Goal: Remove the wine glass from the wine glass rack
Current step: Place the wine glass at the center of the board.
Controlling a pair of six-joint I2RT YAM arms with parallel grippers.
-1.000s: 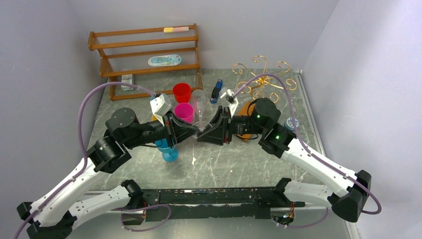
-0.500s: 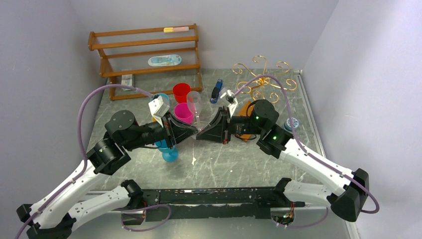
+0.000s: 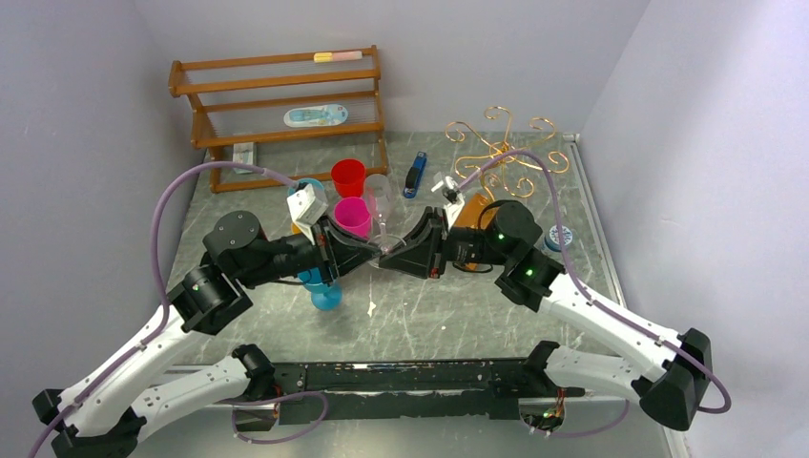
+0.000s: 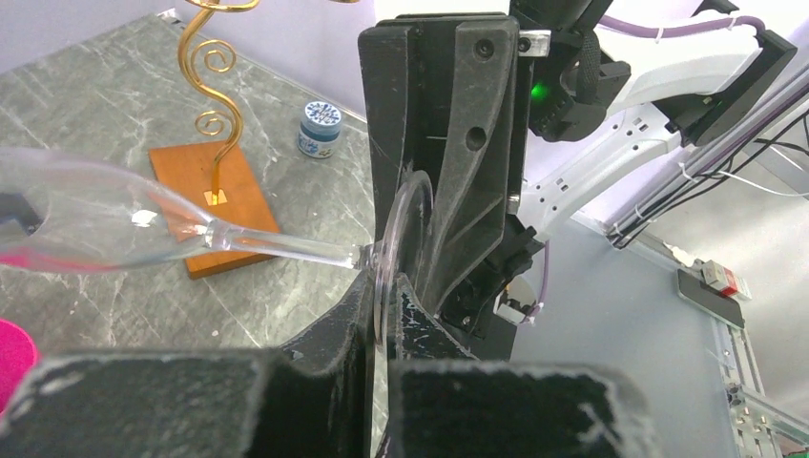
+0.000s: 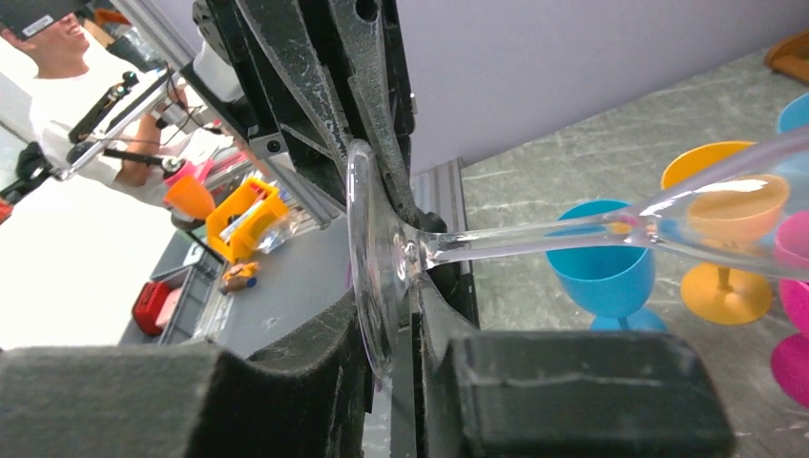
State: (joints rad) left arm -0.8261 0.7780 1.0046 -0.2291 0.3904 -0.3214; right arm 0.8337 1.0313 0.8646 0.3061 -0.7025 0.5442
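glass [image 4: 215, 234]: off the rack [image 4: 224, 186], held near level, stem running rearward from the foot; i found left jaws clamped on that foot, right jaws still part open around it.

My left tool [image 3: 379, 250] and right tool [image 3: 393, 253] meet tip to tip at mid-surface. The left is closed on the foot of the wine glass [image 4: 105, 224] and the right is still closing, so neither has room ahead. On the far side of my left tool the pink cup [image 3: 353, 216] and red cup [image 3: 348, 176] crowd close, and the blue goblet [image 3: 324, 296] stands under that arm. Past my right wrist stand the wine glass rack [image 4: 215, 205] and a small jar [image 3: 558, 236]. The near surface [image 3: 448, 320] lies open for passing.
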